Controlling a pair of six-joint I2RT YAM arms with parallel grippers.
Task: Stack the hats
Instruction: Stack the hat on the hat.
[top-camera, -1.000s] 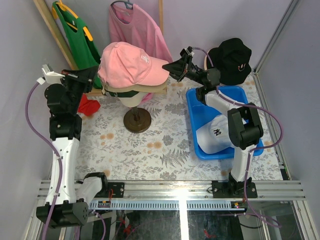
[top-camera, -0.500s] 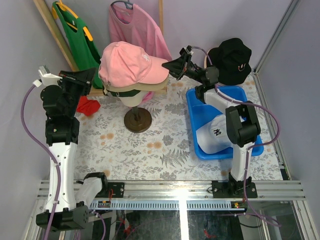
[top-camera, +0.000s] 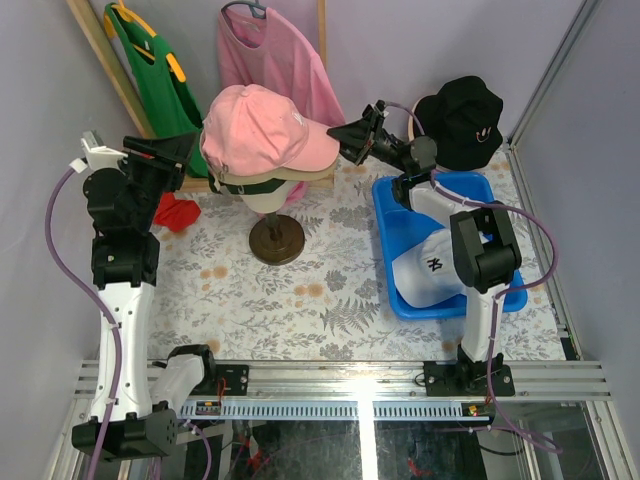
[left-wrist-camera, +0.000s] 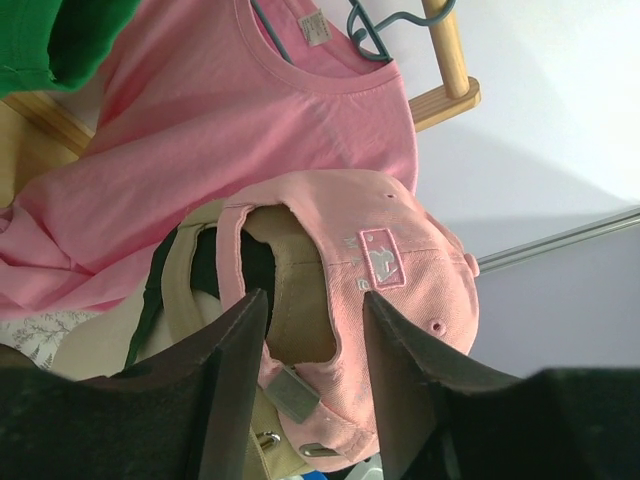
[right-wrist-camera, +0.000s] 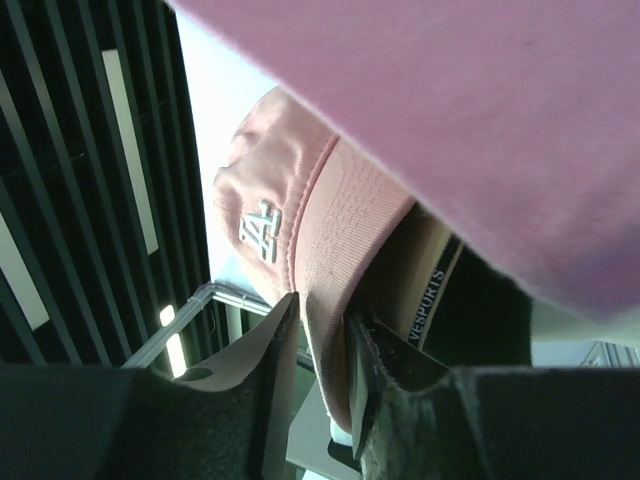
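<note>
A pink baseball cap (top-camera: 262, 125) sits on top of a tan cap (top-camera: 300, 178) and a dark green cap (top-camera: 250, 187) on the cream mannequin head (top-camera: 265, 203). My left gripper (top-camera: 188, 150) is at the cap's back. In the left wrist view it (left-wrist-camera: 313, 305) stands open around the pink cap's (left-wrist-camera: 400, 260) rear strap, with gaps on both sides. My right gripper (top-camera: 346, 136) is at the brim tip; its jaws (right-wrist-camera: 322, 315) are slightly open with the pink brim (right-wrist-camera: 335, 210) loosely between them. A black bucket hat (top-camera: 462, 120) hangs at the back right. A white cap (top-camera: 428, 270) lies in the blue bin (top-camera: 392, 195).
A green T-shirt (top-camera: 150, 60) and a pink T-shirt (top-camera: 275, 50) hang on the wooden rack behind the mannequin. Its round brown base (top-camera: 275, 242) stands on the patterned cloth. A red cloth (top-camera: 178, 212) lies by the left arm. Purple walls close in on both sides.
Both grippers have opened from shut on the pink cap. The cap has settled a little further right and lower on the stack. The left arm drew back slightly to the left.
</note>
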